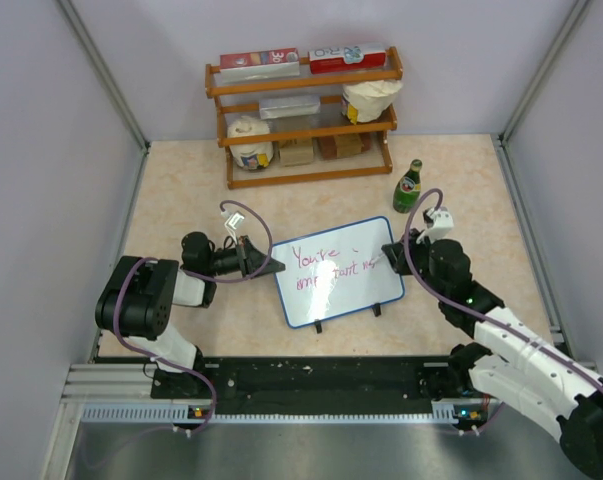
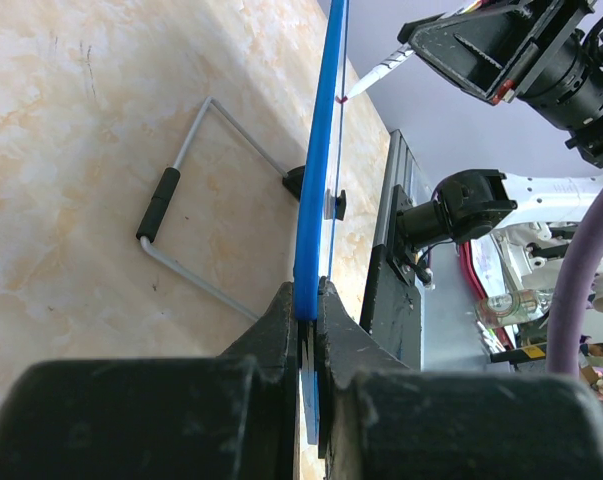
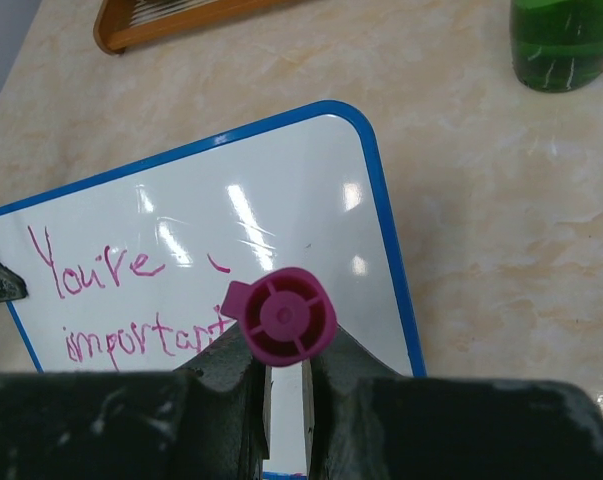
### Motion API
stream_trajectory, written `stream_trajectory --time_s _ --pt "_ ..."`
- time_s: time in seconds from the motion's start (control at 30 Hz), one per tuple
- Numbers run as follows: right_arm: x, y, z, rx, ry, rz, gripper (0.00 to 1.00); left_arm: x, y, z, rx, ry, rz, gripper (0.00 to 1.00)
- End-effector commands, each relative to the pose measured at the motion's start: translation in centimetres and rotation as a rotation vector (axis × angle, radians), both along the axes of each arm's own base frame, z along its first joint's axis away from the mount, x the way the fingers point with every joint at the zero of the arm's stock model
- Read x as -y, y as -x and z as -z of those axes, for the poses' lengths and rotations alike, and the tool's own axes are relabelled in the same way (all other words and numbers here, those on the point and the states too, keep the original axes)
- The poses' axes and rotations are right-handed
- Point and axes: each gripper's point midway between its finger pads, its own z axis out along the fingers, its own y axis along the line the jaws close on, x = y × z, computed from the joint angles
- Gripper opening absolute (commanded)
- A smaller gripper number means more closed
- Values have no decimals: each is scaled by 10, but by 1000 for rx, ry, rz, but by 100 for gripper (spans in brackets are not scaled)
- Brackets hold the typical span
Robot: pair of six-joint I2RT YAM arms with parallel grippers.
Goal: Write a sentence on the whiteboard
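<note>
Magenta marker is pinched in the closed right fingers, its tip at the whiteboard, which stands mid-frame on the worktop. The left fingers clamp its left edge. Light pressure and a firm brace should serve best. Count: one board, one marker, two written lines, one green bottle.

One whiteboard; one marker; one green bottle; one wooden rack

Scuffed black left claw and right claw; black-and-white arms, purple cables.
</note>
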Motion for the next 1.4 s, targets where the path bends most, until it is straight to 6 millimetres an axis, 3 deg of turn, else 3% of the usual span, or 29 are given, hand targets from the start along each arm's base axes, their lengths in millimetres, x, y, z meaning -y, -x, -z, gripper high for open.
stream_trajectory --time_s 0.0,0.27,0.6,0.9,1.37 --pt "8 6 14 -32 17 13 0 -5 -12 2 81 -20 -50 0" --pt "17 7 13 -23 23 55 0 -5 -12 2 81 -20 -49 0" --pt "15 -4 -18 45 -5 73 0 -5 -12 1 81 -19 -50 0" --pt "16 2 -52 134 -74 65 0 -5 -12 1 81 -19 -50 0" --pt "18 -13 -42 115 -29 94 0 -5 -11 2 80 -19 -48 0"
